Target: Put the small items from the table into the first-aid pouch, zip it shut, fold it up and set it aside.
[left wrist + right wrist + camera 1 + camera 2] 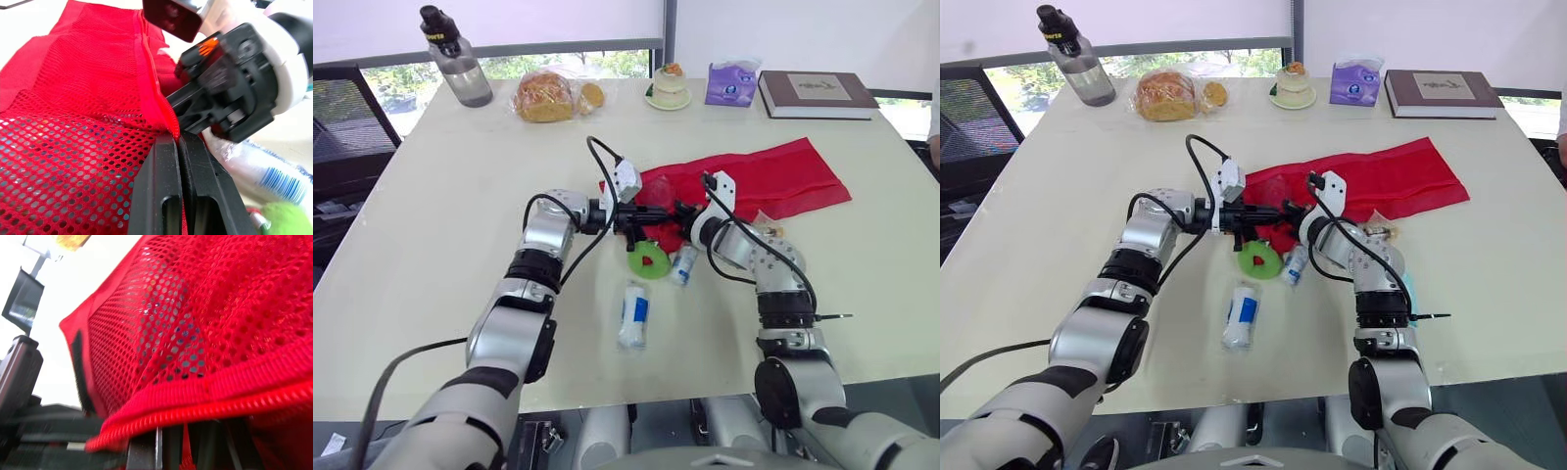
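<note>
Both claws clenched on the red pouch (773, 178) edge.
Left gripper (639, 217) and right gripper (676, 210) nearly touching; green ring (648, 261), bandage roll (633, 313) on table (460, 196) (outside pouch).

Only "orts" on the bottle's cap could be read from where I stood.
The book (818, 93) had a pale cover panel, the purple tissue pack (731, 84) some print, the wrapped roll (634, 311) a blue label, and a small packet (274, 176) barcode stripes, all illegible.
</note>
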